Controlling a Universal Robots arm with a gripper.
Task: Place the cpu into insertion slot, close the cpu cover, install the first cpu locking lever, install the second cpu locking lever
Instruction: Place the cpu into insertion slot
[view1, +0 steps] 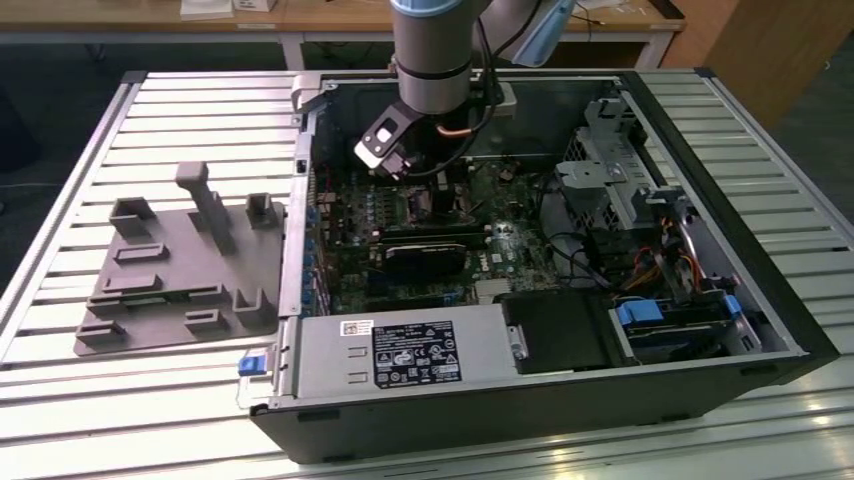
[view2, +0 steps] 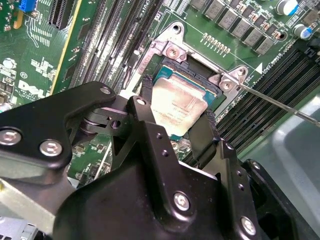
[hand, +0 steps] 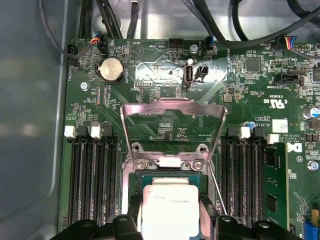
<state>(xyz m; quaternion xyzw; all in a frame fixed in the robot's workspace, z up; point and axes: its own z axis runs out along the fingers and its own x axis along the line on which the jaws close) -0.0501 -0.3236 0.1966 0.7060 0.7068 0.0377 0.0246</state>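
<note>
The cpu is clamped by the closed hand at the slot; it should be lowered flat, edges squared.

A slatted metal table stands before a wooden desk on dark floor.

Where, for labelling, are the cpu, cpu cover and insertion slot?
cpu (hand: 167, 207): first wrist view, centre of its silver top.
cpu cover (hand: 172, 105): first wrist view, top bar of the raised frame.
insertion slot (view2: 187, 67): second wrist view, dark wall beside the chip.
</note>
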